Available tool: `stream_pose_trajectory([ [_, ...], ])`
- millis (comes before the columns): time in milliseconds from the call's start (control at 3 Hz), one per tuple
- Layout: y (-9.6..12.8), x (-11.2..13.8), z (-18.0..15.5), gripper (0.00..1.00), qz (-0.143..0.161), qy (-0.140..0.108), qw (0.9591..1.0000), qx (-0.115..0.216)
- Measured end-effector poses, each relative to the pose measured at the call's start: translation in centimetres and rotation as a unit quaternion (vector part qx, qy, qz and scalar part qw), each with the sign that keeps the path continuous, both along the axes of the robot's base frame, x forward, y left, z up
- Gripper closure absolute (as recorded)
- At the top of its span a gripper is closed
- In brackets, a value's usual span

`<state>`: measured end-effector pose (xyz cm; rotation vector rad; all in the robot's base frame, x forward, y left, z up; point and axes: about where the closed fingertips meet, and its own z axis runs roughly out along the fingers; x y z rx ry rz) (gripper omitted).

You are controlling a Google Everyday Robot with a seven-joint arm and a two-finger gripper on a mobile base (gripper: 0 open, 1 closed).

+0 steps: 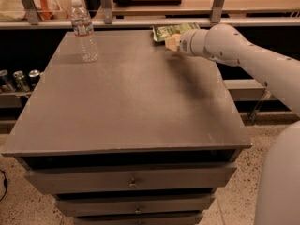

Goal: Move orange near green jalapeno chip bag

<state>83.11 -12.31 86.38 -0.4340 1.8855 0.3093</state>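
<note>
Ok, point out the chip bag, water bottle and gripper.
green jalapeno chip bag (168, 31): camera view, its printed front.
water bottle (82, 29): camera view, its label.
gripper (172, 42): camera view, its tip, just in front of the bag.

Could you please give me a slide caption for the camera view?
Pincer at the table's far edge beside the green jalapeno chip bag; water bottle stands at far left.
</note>
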Motion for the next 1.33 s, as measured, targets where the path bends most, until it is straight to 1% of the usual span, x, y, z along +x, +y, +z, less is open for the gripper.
stream_pose_trajectory([
  [667,0.3,0.0,0.0,0.12,0.005,0.004,1.0000,0.005],
  [1000,0.5,-0.5,0.0,0.00,0.011,0.006,0.9999,0.005],
  [1333,0.7,-1.0,0.2,0.00,0.016,0.006,0.9998,0.004],
])
